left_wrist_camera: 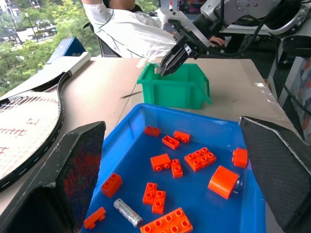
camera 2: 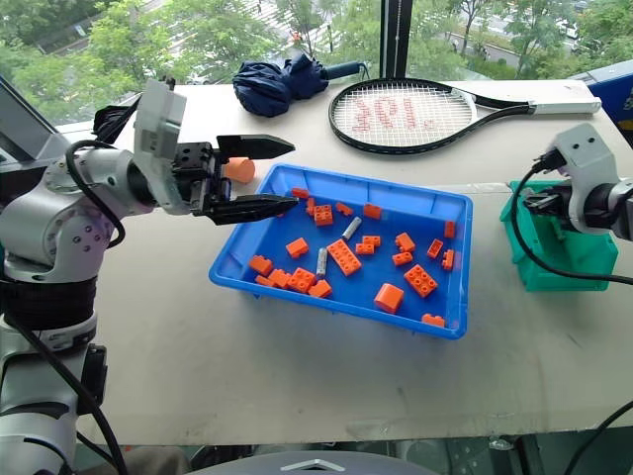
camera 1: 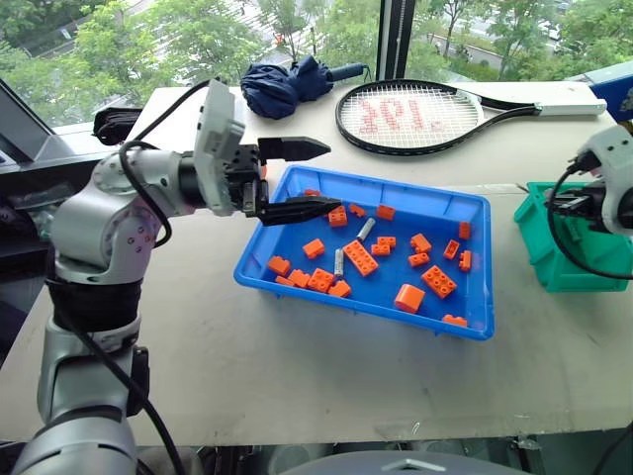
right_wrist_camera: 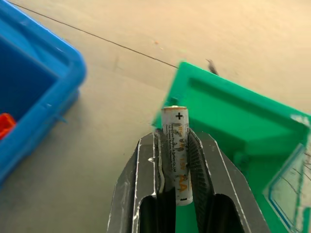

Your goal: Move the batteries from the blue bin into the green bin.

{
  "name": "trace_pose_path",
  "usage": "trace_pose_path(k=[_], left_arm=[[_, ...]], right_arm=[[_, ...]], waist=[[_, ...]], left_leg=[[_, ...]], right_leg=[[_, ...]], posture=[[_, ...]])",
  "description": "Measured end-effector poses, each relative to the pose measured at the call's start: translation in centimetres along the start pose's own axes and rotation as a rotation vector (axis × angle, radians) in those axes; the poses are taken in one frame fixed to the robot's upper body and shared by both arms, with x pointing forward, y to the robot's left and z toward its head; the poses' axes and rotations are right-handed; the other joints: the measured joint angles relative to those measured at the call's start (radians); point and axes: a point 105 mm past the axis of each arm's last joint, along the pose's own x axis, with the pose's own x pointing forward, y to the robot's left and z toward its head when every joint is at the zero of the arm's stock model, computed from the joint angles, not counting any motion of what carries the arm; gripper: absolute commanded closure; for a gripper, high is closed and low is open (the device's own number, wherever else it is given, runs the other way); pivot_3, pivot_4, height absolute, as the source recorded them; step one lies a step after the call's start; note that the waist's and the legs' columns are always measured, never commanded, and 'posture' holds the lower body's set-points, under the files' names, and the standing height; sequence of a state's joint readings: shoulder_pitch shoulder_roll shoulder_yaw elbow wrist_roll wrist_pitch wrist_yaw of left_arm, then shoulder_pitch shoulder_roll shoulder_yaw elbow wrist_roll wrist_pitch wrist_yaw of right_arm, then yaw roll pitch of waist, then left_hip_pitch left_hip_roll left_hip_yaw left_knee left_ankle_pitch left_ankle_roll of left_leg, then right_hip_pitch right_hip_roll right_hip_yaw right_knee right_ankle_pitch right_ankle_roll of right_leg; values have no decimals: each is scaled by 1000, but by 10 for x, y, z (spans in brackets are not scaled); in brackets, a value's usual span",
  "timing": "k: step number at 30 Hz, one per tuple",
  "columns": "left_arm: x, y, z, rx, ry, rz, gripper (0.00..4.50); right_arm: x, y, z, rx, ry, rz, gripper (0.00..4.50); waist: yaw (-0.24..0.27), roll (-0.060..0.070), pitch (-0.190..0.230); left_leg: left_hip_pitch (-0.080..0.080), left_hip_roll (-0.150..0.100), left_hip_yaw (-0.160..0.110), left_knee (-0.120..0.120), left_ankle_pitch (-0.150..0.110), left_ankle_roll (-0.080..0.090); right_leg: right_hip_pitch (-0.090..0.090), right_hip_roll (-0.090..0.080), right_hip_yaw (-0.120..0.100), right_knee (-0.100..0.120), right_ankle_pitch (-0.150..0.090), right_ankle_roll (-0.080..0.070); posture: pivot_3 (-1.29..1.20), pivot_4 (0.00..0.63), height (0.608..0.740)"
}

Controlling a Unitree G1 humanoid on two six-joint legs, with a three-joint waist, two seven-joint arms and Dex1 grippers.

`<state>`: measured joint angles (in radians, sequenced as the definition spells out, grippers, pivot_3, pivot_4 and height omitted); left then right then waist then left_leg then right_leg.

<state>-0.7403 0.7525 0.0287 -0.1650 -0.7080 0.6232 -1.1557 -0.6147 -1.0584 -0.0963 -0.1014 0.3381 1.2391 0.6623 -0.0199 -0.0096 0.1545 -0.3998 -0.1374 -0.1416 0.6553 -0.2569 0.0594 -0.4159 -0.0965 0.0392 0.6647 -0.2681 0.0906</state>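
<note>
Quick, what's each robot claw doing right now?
Left gripper: open, holding nothing.
Right gripper: closed on a battery at the green bin.

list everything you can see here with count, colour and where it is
blue bin: one, bright blue, middle of table
toy bricks: many, orange, scattered in blue bin
batteries: two silver-grey lying in blue bin, one held over green bin
green bin: one, teal-green, right of blue bin
racket: one, black frame, behind blue bin
umbrella: one, dark blue, folded, left of racket
person: one, white top, beyond table
left gripper: open, at blue bin's left end
right gripper: shut on a battery
</note>
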Motion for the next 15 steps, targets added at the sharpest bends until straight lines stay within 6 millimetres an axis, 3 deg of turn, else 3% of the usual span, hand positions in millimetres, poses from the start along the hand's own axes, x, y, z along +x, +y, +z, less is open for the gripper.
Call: trace_pose_path(k=[1, 5, 8, 9, 11, 14, 15], left_arm=[[2, 0, 1, -1, -2, -6, 0], [3, 0, 1, 5, 9, -8, 0], [0, 4, -6, 13, 45, 6, 0], [-1, 4, -7, 16, 50, 9, 0], [-11, 6, -15, 26, 104, 27, 0], [-27, 10, -32, 8, 179, 68, 0], [-33, 9, -36, 4, 199, 71, 0]], right_arm=[[1, -7, -4, 0, 8, -23, 4493], [6, -21, -17, 2, 26, -65, 2767], [6, -24, -21, -26, 28, -76, 1225], [6, -23, -20, -29, 26, -76, 990], [3, -14, -9, -52, -11, -41, 990], [-4, 24, 27, -109, -135, 96, 990], [-5, 44, 42, -122, -192, 171, 990]], waist=[[1, 0, 0], [2, 0, 0], [3, 0, 0], [3, 0, 0], [-2, 2, 1], [-13, 3, 1], [-17, 3, 1]], left_leg=[[0, 0, 0, 0, 0, 0], [0, 0, 0, 0, 0, 0], [0, 0, 0, 0, 0, 0], [0, 0, 0, 0, 0, 0], [0, 1, 1, 0, 0, 0], [0, 2, 1, -1, 0, 0], [0, 2, 1, -1, 0, 0]], right_leg=[[0, 0, 0, 0, 0, 0], [0, 0, 0, 0, 0, 0], [0, 0, 0, 0, 0, 0], [0, 0, 1, 0, 0, 0], [-1, 1, 2, 0, 0, 0], [-1, 2, 1, 0, 0, 0], [-1, 2, 1, 0, 0, 0]], posture=[[0, 150, 740], [0, 150, 740], [0, 150, 740], [0, 150, 740], [0, 150, 740], [0, 150, 740], [0, 150, 740]])
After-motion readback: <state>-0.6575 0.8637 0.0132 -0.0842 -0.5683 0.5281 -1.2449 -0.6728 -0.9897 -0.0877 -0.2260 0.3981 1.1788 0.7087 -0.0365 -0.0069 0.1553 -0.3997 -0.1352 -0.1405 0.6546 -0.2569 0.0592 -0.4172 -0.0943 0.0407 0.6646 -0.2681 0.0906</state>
